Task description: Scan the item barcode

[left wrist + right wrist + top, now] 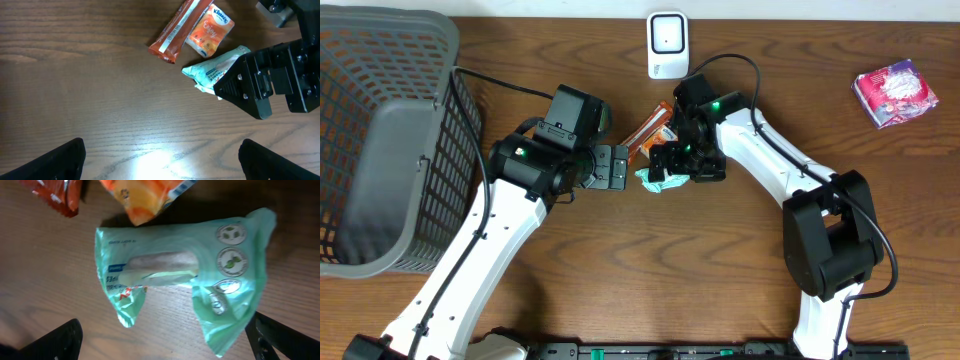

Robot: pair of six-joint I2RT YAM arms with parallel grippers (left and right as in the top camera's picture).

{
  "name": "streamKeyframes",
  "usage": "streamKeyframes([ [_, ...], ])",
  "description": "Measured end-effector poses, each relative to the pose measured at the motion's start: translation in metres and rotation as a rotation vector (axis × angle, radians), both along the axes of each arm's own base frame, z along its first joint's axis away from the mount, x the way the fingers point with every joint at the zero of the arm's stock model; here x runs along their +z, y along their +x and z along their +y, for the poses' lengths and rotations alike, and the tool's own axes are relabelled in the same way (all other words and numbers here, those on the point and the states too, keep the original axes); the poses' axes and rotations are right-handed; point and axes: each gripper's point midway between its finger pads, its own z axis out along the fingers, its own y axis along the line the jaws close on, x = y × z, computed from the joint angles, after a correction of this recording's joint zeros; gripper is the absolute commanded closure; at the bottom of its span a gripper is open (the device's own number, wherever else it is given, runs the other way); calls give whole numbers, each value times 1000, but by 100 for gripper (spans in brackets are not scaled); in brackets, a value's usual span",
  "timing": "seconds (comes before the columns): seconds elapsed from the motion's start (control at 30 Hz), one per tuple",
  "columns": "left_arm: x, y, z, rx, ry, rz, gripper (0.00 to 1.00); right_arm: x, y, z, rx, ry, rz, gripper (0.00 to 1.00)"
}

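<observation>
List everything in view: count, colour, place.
table: 1, brown wood, under everything
basket: 1, grey, on the table's left end
scanner: 1, white, far edge, centre
pink pack: 1, pink and purple, far right
bar: 1, red-brown wrapper, centre, beside the tissue pack
tissue pack: 1, orange, centre, between the bar and the green pack
green pack: 1, mint green, centre, under the right gripper
left gripper: 1, black, open, just left of the green pack
right gripper: 1, black, open, over the green pack
</observation>
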Motion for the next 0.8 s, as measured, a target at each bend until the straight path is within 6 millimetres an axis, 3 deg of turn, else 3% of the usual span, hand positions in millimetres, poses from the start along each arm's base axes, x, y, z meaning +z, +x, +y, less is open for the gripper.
streamKeyframes([
  [0.3,0,0,0,0,0,0,2,-1,6,-1,-148,-15,24,1],
  [0.5,0,0,0,0,0,0,2,-1,9,-2,-265,-24,49,20],
  [0.8,0,0,0,0,0,0,2,-23,0,-19,-531,-115,124,21],
])
